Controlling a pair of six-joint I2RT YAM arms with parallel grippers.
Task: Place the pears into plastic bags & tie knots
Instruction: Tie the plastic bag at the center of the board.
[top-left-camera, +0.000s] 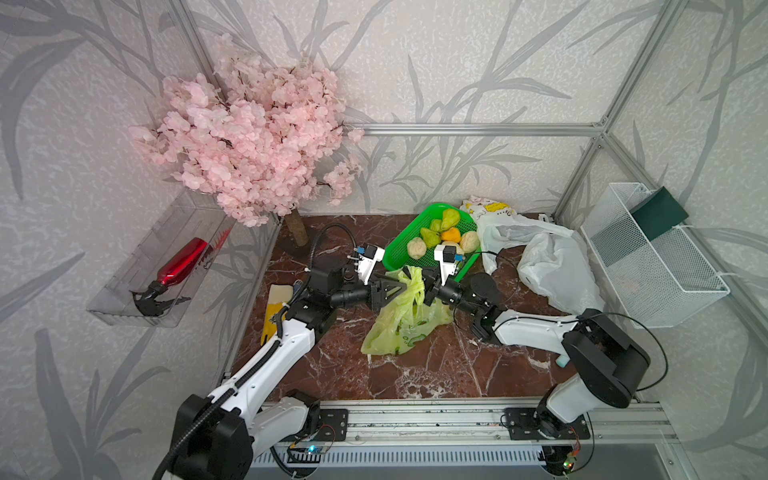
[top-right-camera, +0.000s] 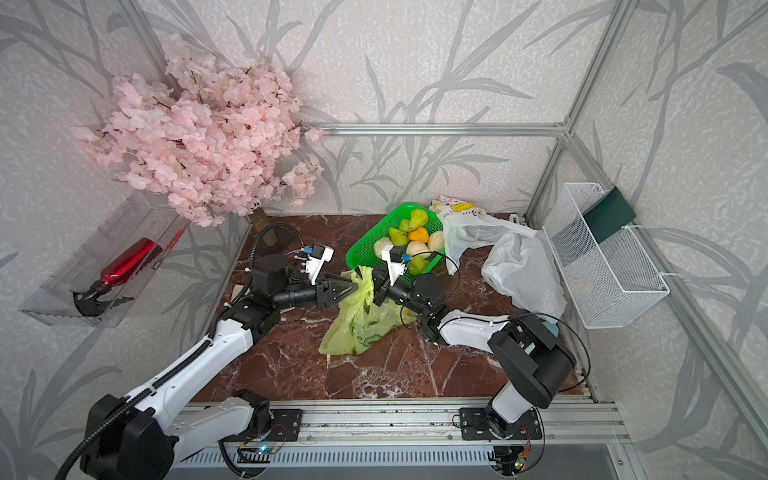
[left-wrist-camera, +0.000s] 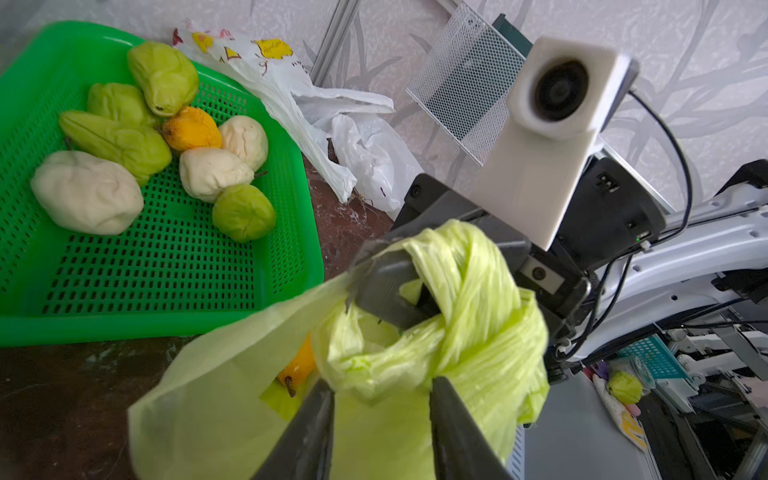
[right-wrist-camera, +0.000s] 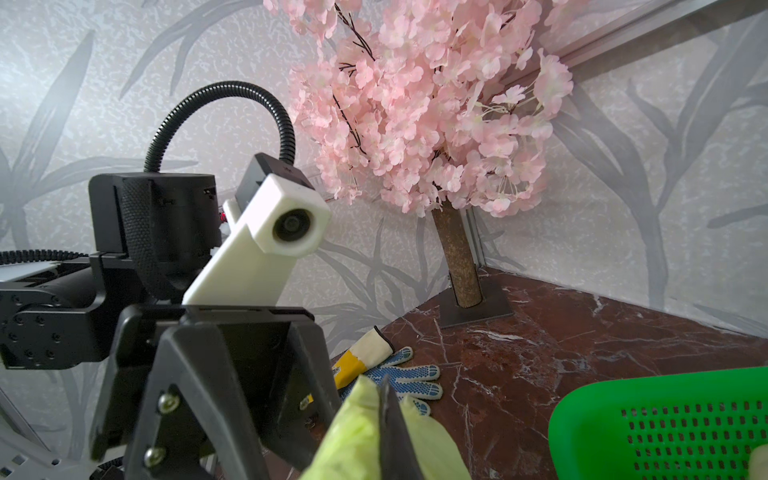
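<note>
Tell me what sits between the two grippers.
The knotted handles of the yellow-green bag fill the gap between left gripper and right gripper; both top views and the left wrist view show it.

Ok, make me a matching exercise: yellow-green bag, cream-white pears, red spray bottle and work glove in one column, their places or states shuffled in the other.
1 yellow-green bag
2 cream-white pears
3 red spray bottle
4 work glove

A in the clear wall tray
B lying flat on the table
C handles twisted into a knot
D in the green basket

Pairs: 1-C, 2-D, 3-A, 4-B
</note>
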